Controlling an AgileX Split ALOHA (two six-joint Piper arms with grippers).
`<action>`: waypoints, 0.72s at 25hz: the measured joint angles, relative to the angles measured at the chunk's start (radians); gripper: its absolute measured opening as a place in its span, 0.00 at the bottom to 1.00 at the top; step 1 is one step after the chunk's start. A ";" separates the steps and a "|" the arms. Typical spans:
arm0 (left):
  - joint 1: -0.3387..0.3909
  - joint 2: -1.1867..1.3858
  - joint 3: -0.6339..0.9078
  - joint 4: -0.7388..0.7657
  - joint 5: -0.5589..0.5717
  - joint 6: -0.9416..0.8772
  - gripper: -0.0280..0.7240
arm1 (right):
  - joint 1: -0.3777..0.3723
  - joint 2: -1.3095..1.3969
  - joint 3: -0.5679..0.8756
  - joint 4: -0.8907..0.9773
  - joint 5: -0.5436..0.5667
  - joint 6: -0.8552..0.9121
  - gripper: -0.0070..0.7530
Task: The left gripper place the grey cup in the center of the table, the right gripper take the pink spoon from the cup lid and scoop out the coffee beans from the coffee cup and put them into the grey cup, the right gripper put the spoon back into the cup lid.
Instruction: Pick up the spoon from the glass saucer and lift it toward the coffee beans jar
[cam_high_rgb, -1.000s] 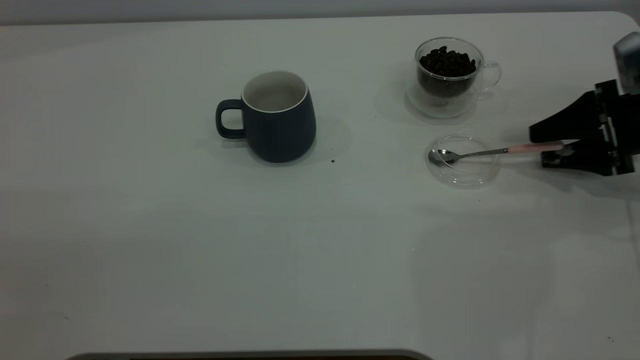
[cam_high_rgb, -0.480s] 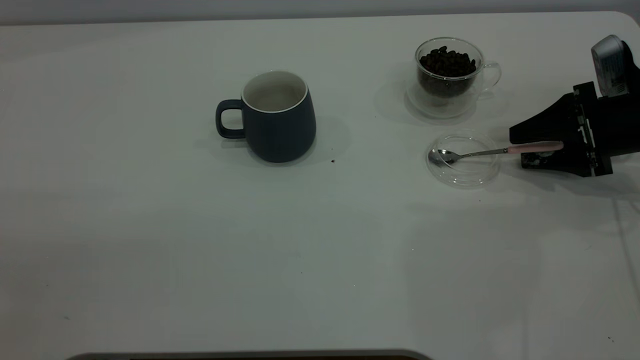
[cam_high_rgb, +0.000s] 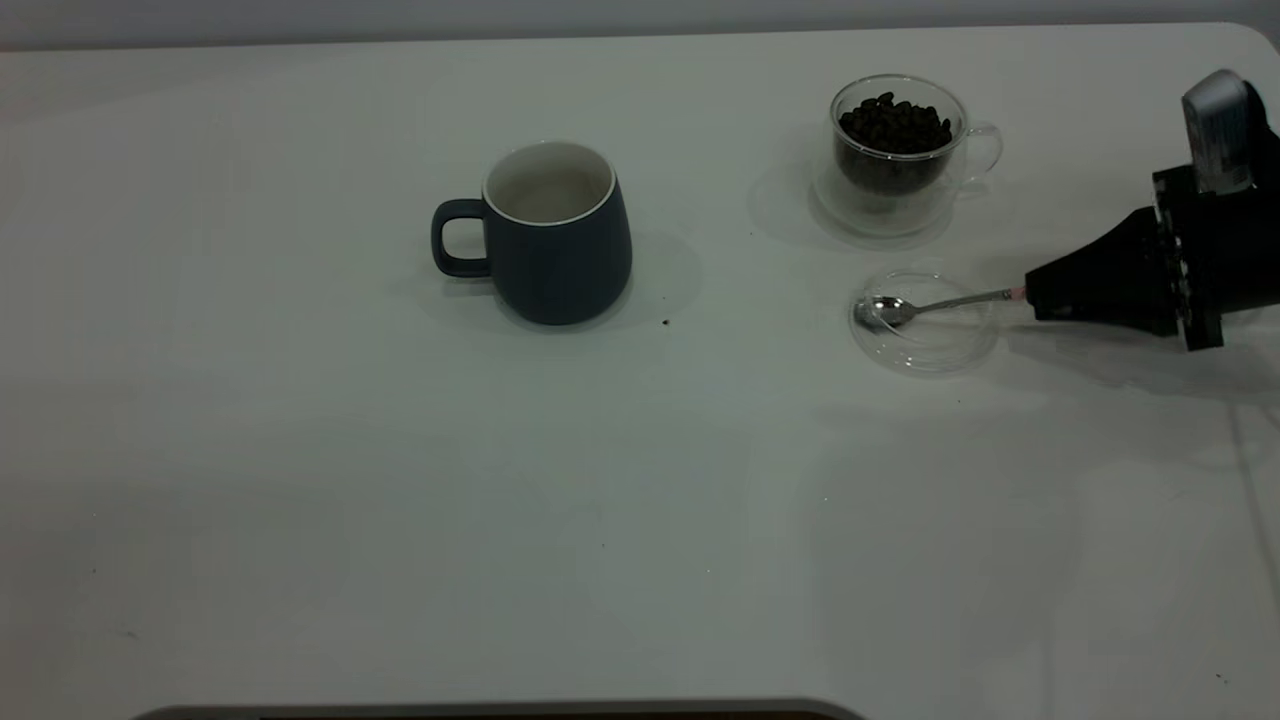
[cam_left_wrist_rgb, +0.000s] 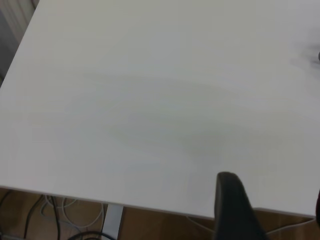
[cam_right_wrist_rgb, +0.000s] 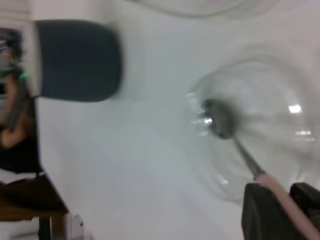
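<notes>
The grey cup (cam_high_rgb: 560, 240) stands upright near the table's middle with its handle to the left; it also shows in the right wrist view (cam_right_wrist_rgb: 75, 60). The glass coffee cup (cam_high_rgb: 895, 150) holds dark beans at the back right. The clear cup lid (cam_high_rgb: 925, 325) lies in front of it. The pink spoon (cam_high_rgb: 930, 306) has its bowl in the lid (cam_right_wrist_rgb: 260, 125). My right gripper (cam_high_rgb: 1040, 290) is shut on the spoon's pink handle (cam_right_wrist_rgb: 282, 192) just right of the lid. My left gripper (cam_left_wrist_rgb: 272, 187) is open and empty over the table's edge, out of the exterior view.
A small dark speck (cam_high_rgb: 666, 322) lies on the white table (cam_high_rgb: 400, 500) just right of the grey cup. The table's right edge runs close behind my right arm. Cables hang below the table edge in the left wrist view (cam_left_wrist_rgb: 60, 220).
My right gripper moved left along the spoon handle and closed on it; the pink handle is now mostly hidden between the fingers. The cups and lid have not moved.
</notes>
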 joint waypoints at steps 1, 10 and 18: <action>0.000 0.000 0.000 0.000 0.000 0.000 0.64 | 0.000 0.000 0.000 -0.001 0.001 -0.002 0.13; 0.000 0.000 0.000 0.000 0.000 0.000 0.64 | -0.003 -0.077 0.000 -0.095 -0.024 -0.004 0.13; 0.000 0.000 0.000 0.000 0.000 0.000 0.64 | -0.004 -0.239 0.001 -0.219 -0.027 0.019 0.13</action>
